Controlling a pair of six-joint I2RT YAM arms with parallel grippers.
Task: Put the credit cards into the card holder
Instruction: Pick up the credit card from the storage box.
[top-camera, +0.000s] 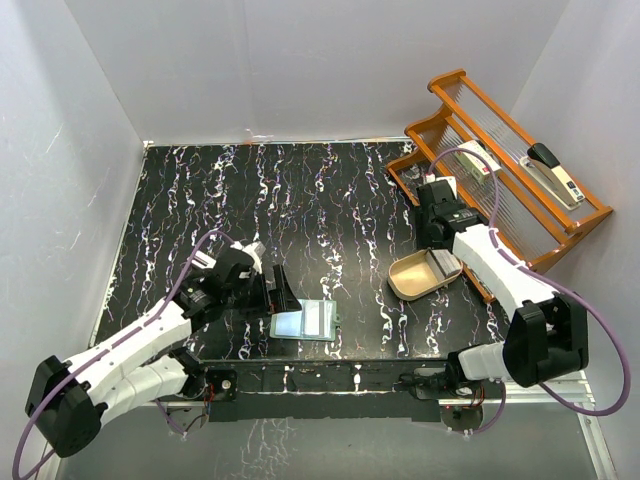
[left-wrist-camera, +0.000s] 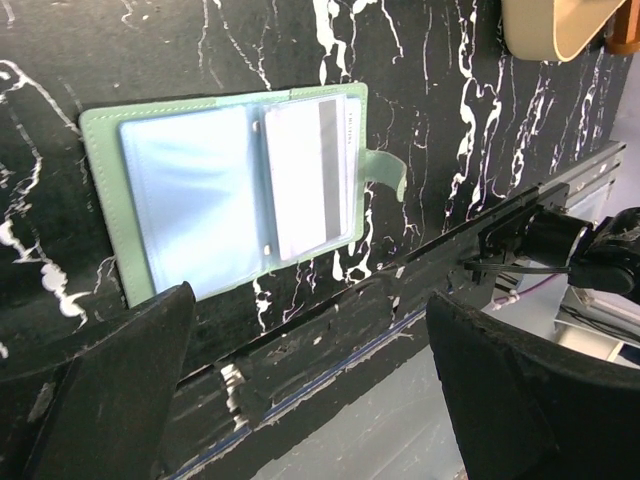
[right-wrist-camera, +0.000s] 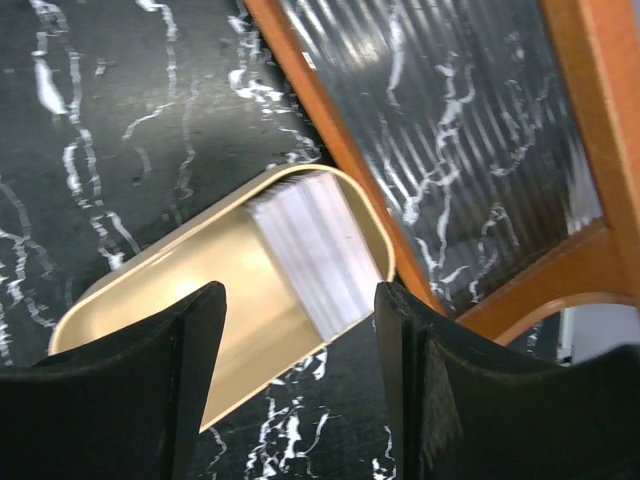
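Find the card holder (left-wrist-camera: 200, 190) spread open and flat near the front edge of the black marbled table (top-camera: 330, 200), pale inner pockets facing up, snap tab (left-wrist-camera: 388, 170) sticking out from its right side. Note one card (left-wrist-camera: 305, 175) tucked in the right-hand pocket, a dark stripe showing through. Spot the left gripper (left-wrist-camera: 310, 320) low and just beside the holder — fingers spread wide, gripping nothing. Look well apart to the right for more credit cards (right-wrist-camera: 310, 250): a pale stack leaning inside a tan tray (right-wrist-camera: 180, 255), at the end nearest the wooden rack (right-wrist-camera: 326, 140). See the right gripper (right-wrist-camera: 300, 300) hanging over that tray — fingers likewise wide, nothing between them. Notice a stapler (top-camera: 555, 172) lying on the rack.
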